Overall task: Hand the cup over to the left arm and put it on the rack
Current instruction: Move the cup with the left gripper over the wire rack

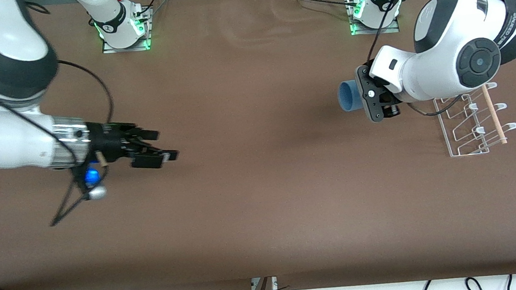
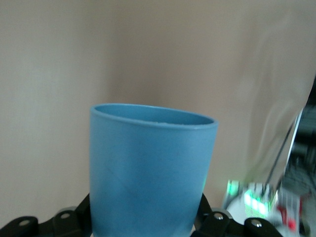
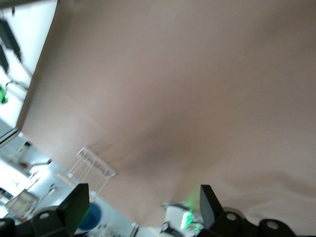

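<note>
The light-blue cup (image 1: 350, 96) was off the table, clamped at its base in the left gripper (image 1: 373, 99) and lying on its side, its open mouth turned toward the right arm's end of the table. It hung over bare brown table (image 1: 263, 201) some way from the rack (image 1: 472, 122). In the left wrist view the cup (image 2: 150, 170) filled the middle, its rim pointing away from the camera, with the black fingers (image 2: 213, 223) pressed against its sides low down.

The left gripper's black fingers were closed on the cup. The left arm (image 1: 448, 51) reached in from its base at the far edge of the table, its white wrist housing carrying a small black mark. Light lettering ran along a dark band on the arm's upper link, but it could not be read.

The white wire rack stood on the table at the left arm's end, partly under that arm's wrist, its loops ending in rounded hook tips and a light wooden rod (image 1: 494, 115) lying across them. In the right wrist view the rack (image 3: 91, 170) showed small and well apart.

The right gripper (image 1: 158, 147) hung over the table toward the right arm's end, well apart from the cup, its fingers spread and holding nothing. In the right wrist view the two black fingers (image 3: 76, 202) stood wide apart with table, the blue cup and an arm's base showing between them. A silver ring and a blue light (image 1: 92, 175) showed at that wrist.
</note>
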Controlling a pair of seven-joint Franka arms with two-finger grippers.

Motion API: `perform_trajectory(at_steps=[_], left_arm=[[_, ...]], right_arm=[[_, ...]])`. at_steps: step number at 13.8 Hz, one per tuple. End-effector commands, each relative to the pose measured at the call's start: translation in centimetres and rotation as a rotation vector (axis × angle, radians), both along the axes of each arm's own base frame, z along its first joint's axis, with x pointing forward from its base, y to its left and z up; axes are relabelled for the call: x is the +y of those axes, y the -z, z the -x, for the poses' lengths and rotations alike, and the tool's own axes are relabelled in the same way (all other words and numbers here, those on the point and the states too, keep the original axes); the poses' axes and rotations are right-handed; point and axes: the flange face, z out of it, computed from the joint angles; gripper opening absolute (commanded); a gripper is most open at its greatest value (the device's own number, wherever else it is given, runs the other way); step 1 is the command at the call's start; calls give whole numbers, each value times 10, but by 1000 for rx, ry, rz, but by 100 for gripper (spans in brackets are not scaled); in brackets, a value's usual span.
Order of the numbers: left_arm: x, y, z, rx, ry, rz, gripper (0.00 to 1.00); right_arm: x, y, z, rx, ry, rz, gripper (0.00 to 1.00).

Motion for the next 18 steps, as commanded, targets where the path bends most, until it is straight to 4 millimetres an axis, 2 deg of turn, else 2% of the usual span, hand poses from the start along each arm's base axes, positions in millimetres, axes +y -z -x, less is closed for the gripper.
perform_trajectory(at_steps=[1,2,4,5,7,9,10,11,13,14,15,16,18], left_arm=[[29,-21,8,12,45,-291,8],[40,-23,10,20,68,-417,9],[63,-12,7,55,86,-645,9],[73,-2,2,66,88,-740,9],[91,22,-9,105,93,-944,8],[104,53,-14,144,140,-1122,3],[109,68,-15,154,161,-1186,4],[115,85,-16,156,141,-1224,0],[129,119,3,143,109,-1329,1],[137,132,21,117,104,-1359,1],[137,145,40,91,115,-1384,2],[138,157,56,56,127,-1419,6],[149,177,78,-10,184,-1436,6]], right_arm=[[-96,-20,3,-42,0,63,99],[-124,-18,4,-28,11,65,99],[-151,-25,7,-40,42,140,99],[-160,-23,7,-43,40,185,99],[-180,-22,17,-11,-1,217,99],[-207,-30,34,-3,-41,237,99],[-228,-35,49,-11,-32,259,99],[-232,-37,62,-26,-63,266,99],[-234,-43,81,-48,-135,326,99],[-226,-42,83,-54,-186,388,99],[-217,-43,82,-67,-210,437,99],[-212,-44,80,-82,-221,471,99],[-211,-48,77,-152,-302,524,99]])
